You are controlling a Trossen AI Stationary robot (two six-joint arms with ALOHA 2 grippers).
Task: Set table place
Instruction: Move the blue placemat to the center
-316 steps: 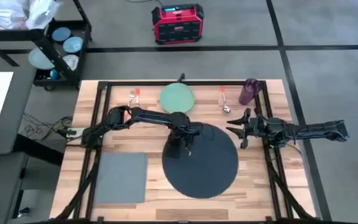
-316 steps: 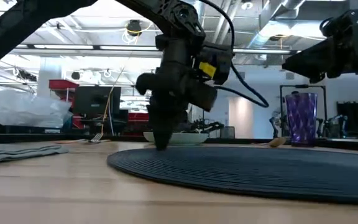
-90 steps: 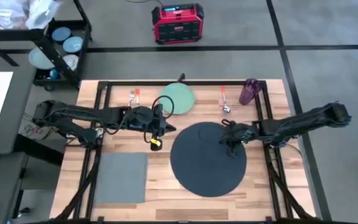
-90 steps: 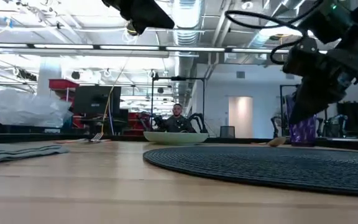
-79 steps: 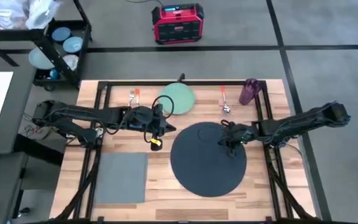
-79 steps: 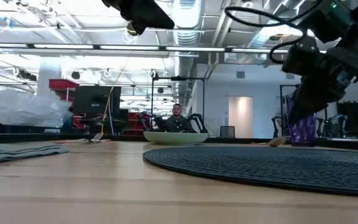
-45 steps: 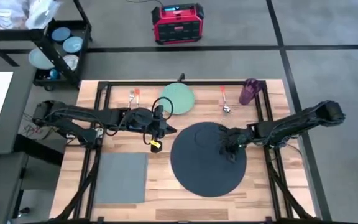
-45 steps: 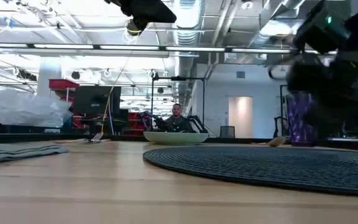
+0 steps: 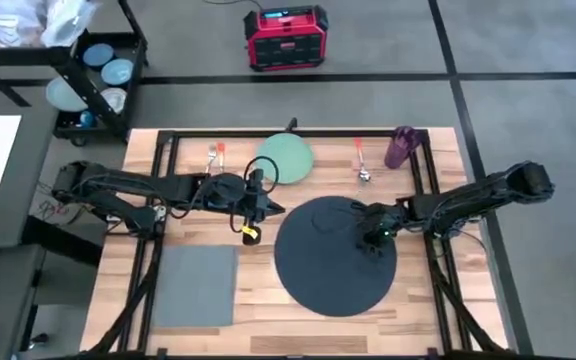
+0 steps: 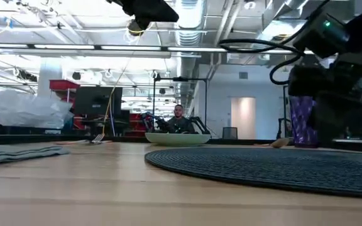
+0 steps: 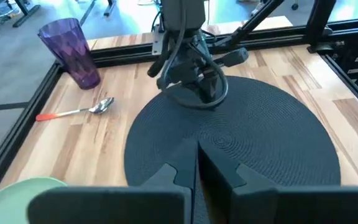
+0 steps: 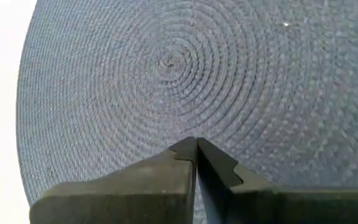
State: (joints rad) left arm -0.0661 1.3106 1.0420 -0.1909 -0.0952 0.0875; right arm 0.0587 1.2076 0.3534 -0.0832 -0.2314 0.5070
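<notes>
The mat [image 9: 335, 256] lies mid-table with your right claw [image 9: 372, 238] pressed closed, empty, onto its far-right part; drag sideways and it slides or buckles. The left claw [image 9: 259, 203], also closed and empty, hovers beside the plate [image 9: 284, 158].

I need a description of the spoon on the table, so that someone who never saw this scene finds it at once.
Start at the large dark round mat in the middle of the wooden table. Beyond its far right edge stands a purple cup. The spoon lies flat on the wood just left of that cup; its orange handle and rounded silver bowl set it apart from the orange-handled fork, which lies left of the green plate.
</notes>
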